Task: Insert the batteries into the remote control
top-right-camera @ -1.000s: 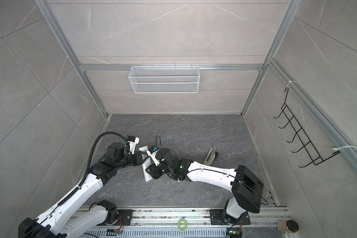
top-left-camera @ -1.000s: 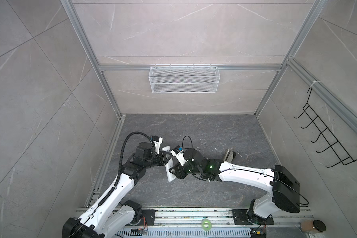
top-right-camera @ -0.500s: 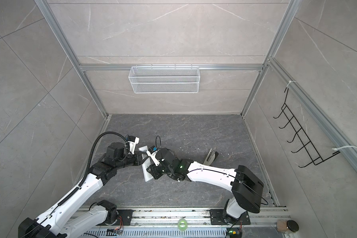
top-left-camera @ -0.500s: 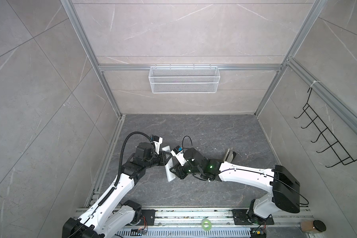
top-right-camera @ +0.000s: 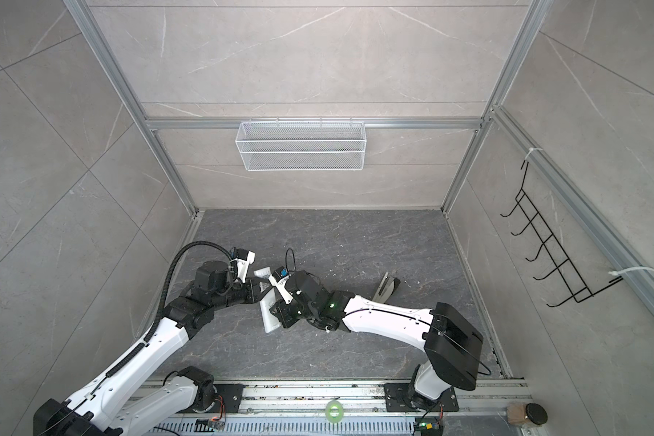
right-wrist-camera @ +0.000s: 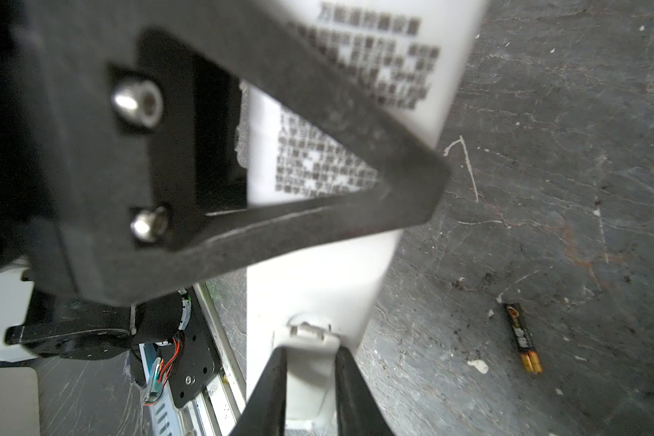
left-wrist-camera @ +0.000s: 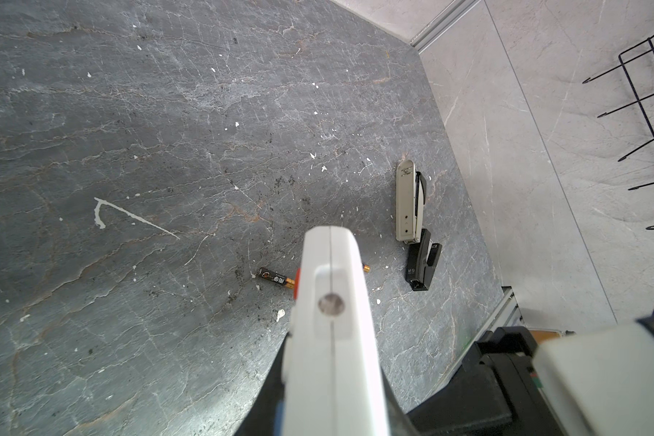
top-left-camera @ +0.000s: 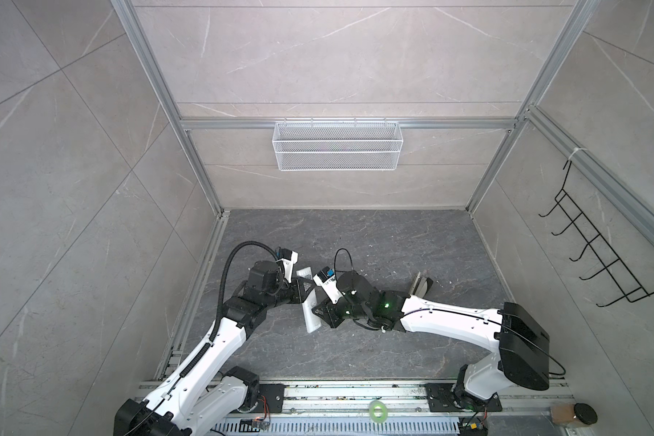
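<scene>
The white remote control (top-left-camera: 312, 321) (top-right-camera: 269, 321) hangs tilted above the floor, held near its middle by my left gripper (top-left-camera: 303, 292) (top-right-camera: 259, 292), which is shut on it. In the left wrist view the remote control (left-wrist-camera: 333, 339) points away between the jaws of the left gripper (left-wrist-camera: 329, 407). My right gripper (top-left-camera: 319, 312) (right-wrist-camera: 310, 362) is at its lower end, back side up, shut on the white battery cover (right-wrist-camera: 306, 396). The batteries lie on the floor: one (left-wrist-camera: 276, 280) in full view, a gold tip (left-wrist-camera: 366, 268) behind the remote; one (right-wrist-camera: 523, 338) shows in the right wrist view.
An opened stapler (top-left-camera: 420, 285) (top-right-camera: 386, 287) (left-wrist-camera: 406, 204) lies on the dark floor to the right of the arms. A wire basket (top-left-camera: 337, 151) hangs on the back wall, a black hook rack (top-left-camera: 601, 245) on the right wall. White crumbs dot the floor.
Both arms keep the same pose with the remote between them. The right gripper's jaws have narrowed onto the battery cover.
</scene>
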Motion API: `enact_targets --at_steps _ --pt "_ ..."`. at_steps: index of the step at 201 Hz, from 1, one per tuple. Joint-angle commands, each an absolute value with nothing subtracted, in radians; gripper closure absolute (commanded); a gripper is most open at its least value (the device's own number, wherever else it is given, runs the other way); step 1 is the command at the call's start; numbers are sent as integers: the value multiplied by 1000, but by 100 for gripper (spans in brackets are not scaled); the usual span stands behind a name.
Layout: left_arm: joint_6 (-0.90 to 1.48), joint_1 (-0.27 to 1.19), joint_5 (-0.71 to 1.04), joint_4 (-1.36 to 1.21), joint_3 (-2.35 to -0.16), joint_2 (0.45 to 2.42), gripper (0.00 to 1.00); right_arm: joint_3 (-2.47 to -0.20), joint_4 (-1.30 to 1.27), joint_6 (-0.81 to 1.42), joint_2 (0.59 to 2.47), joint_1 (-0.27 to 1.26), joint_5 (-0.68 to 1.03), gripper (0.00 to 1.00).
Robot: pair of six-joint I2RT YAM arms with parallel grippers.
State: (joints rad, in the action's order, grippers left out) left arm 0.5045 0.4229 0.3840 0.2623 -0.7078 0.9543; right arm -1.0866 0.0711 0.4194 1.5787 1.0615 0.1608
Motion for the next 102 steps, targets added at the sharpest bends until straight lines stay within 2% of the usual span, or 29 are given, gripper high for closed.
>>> enact_targets --at_steps 1,102 --pt "499 425 410 218 -713 939 100 -1091 38 387 1536 1073 187 76" --pt "499 425 406 222 -706 931 100 -1074 22 347 1485 1108 234 76"
